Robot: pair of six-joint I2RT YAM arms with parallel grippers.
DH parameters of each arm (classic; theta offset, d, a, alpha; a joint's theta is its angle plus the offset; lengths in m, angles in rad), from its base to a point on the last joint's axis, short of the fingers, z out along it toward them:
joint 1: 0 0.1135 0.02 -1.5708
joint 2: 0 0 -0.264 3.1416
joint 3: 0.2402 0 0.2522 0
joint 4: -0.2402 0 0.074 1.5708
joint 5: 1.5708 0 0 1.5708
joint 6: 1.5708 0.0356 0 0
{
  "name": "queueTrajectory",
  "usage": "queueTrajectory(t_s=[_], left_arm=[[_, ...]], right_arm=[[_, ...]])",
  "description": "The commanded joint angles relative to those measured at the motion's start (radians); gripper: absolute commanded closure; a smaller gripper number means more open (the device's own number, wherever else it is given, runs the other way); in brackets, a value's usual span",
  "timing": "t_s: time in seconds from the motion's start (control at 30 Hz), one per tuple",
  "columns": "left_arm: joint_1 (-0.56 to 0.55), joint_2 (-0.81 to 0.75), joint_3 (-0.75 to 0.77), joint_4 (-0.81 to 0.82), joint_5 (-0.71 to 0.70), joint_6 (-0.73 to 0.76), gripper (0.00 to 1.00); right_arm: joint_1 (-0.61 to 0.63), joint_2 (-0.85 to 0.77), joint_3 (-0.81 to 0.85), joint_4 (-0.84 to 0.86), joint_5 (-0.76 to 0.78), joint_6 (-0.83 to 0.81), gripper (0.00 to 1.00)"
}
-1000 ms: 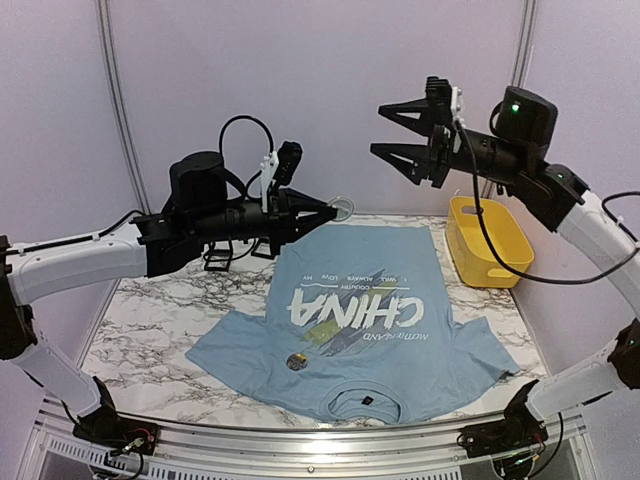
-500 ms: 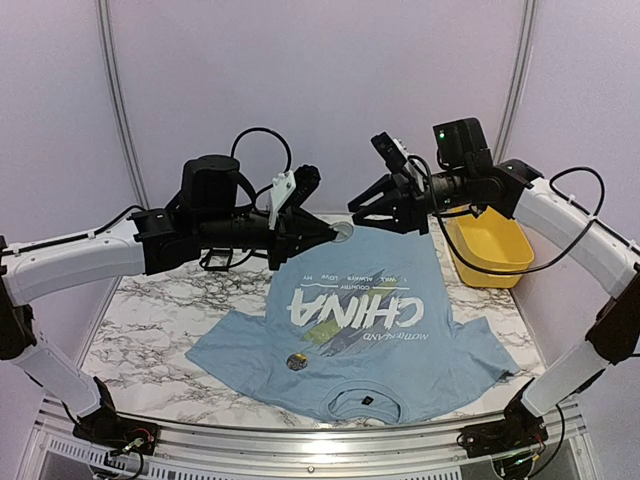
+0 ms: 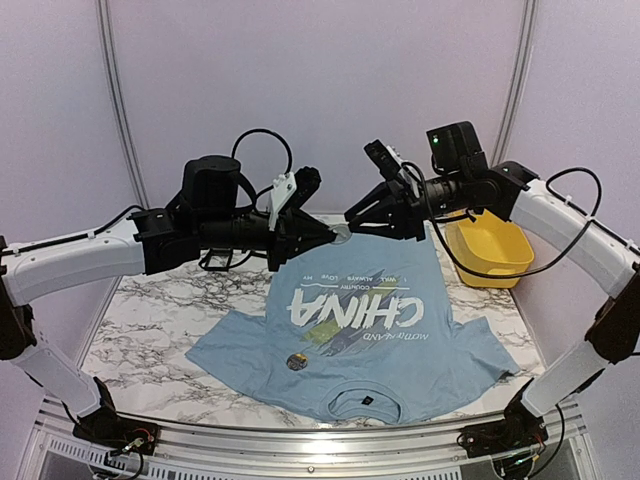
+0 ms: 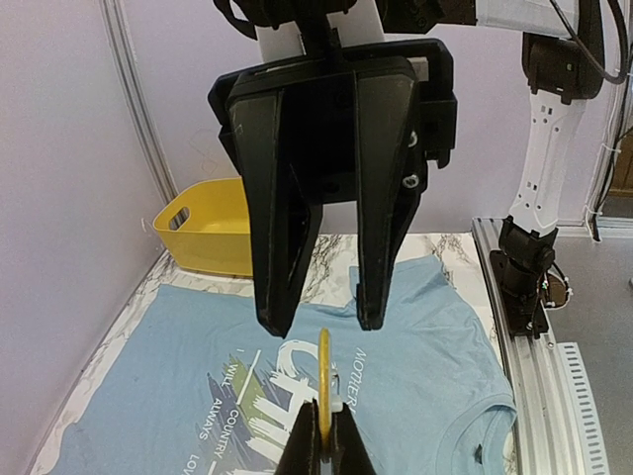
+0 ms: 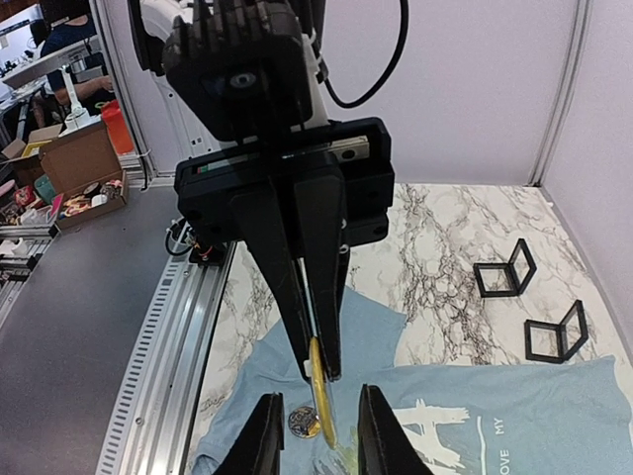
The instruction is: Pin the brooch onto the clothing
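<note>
The light blue T-shirt with white "CHINA" lettering lies flat on the marble table, collar toward the near edge. My left gripper is shut on a round yellow-edged brooch, held edge-on in the air above the shirt's far hem. The brooch also shows in the left wrist view and the right wrist view. My right gripper is open and faces the left one, with its fingers on either side of the brooch and not touching it. A second round brooch lies on the shirt near the collar.
A yellow bin stands at the back right, beside the shirt. Two black wire stands sit on the marble at the back left. The metal rail runs along the near edge.
My right arm has swung down and left from high at the right, bringing its open jaws up to the brooch. My left gripper has dipped slightly, still holding the brooch.
</note>
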Motion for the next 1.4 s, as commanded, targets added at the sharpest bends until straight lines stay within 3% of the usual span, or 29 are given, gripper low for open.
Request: queueTrajectory(t_s=[0.0,0.23,0.4,0.53,0.63,0.73,0.83,0.9,1.07,1.17,1.37], left_arm=[[-0.005,-0.004,0.033,-0.005,-0.002,0.008,1.0],[-0.007,-0.004,0.032,-0.004,0.001,0.01,1.0],[-0.007,-0.004,0.031,-0.002,0.007,0.007,1.0],[-0.007,-0.02,0.013,0.019,0.008,0.007,0.99],[-0.005,-0.06,-0.053,0.114,-0.032,-0.009,0.65],[-0.005,-0.086,-0.076,0.143,-0.038,-0.009,0.55],[-0.005,-0.085,-0.068,0.148,-0.003,-0.033,0.56],[-0.005,-0.088,-0.062,0.158,0.021,-0.046,0.59],[-0.006,-0.102,-0.044,0.19,0.037,-0.088,0.79],[-0.007,-0.105,-0.036,0.207,0.057,-0.105,0.77],[-0.007,-0.111,-0.034,0.228,0.064,-0.114,0.64]], right_arm=[[0.015,0.013,-0.008,0.03,0.055,0.022,0.79],[0.031,0.031,0.003,0.0,0.102,0.009,0.84],[0.031,0.033,0.004,0.004,0.115,0.014,1.0],[0.03,0.021,-0.002,0.029,0.102,0.023,1.0],[0.031,-0.022,-0.055,0.142,0.092,0.074,1.0],[0.032,-0.094,-0.17,0.423,0.028,0.221,1.0],[0.048,-0.157,-0.306,0.781,-0.01,0.416,1.0],[0.064,-0.179,-0.351,0.877,0.011,0.429,1.0],[0.069,-0.179,-0.359,0.878,0.021,0.42,1.0],[0.07,-0.175,-0.351,0.857,0.011,0.413,1.0],[0.071,-0.18,-0.35,0.852,0.02,0.408,1.0]])
